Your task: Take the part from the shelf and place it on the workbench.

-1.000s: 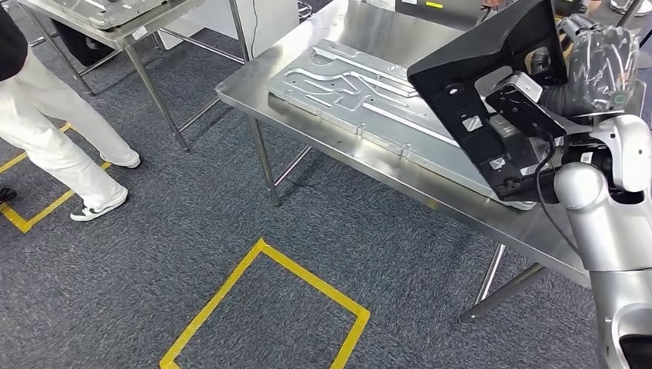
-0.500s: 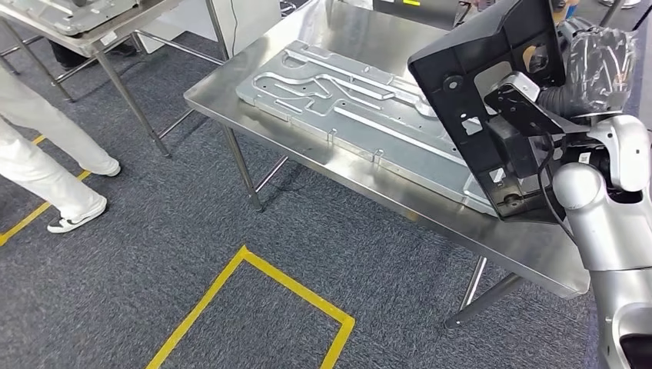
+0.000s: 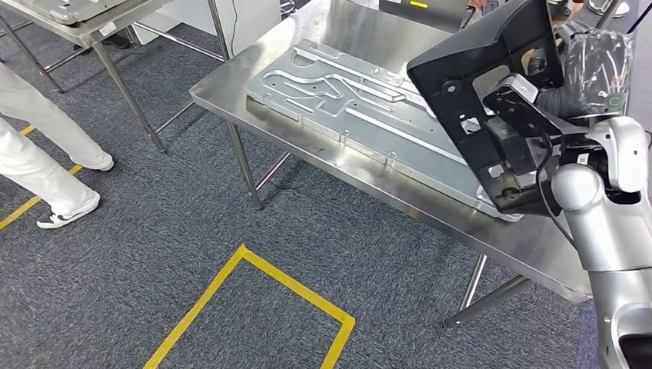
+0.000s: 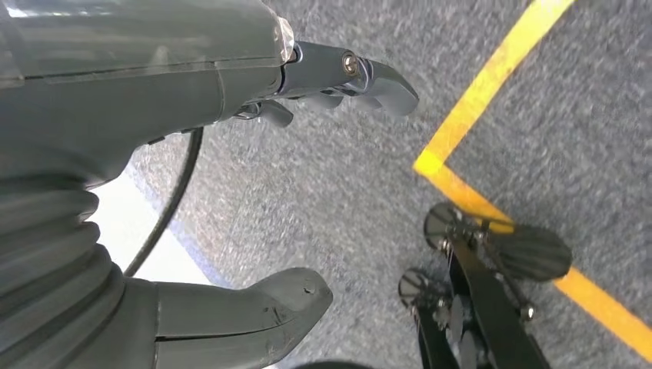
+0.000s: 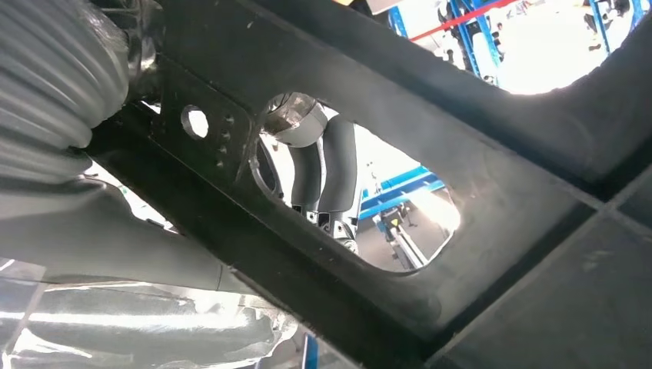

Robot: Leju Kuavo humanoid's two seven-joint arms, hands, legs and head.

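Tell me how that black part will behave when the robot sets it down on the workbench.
The black part looks stiff: it keeps its flat panel shape while held tilted by the right hand. With cut-outs and thin walls, it is probably light for its size. Set on its lower edge over the metal plate on the workbench, it would likely tip or slide.

Right hand gripping, left hand open.
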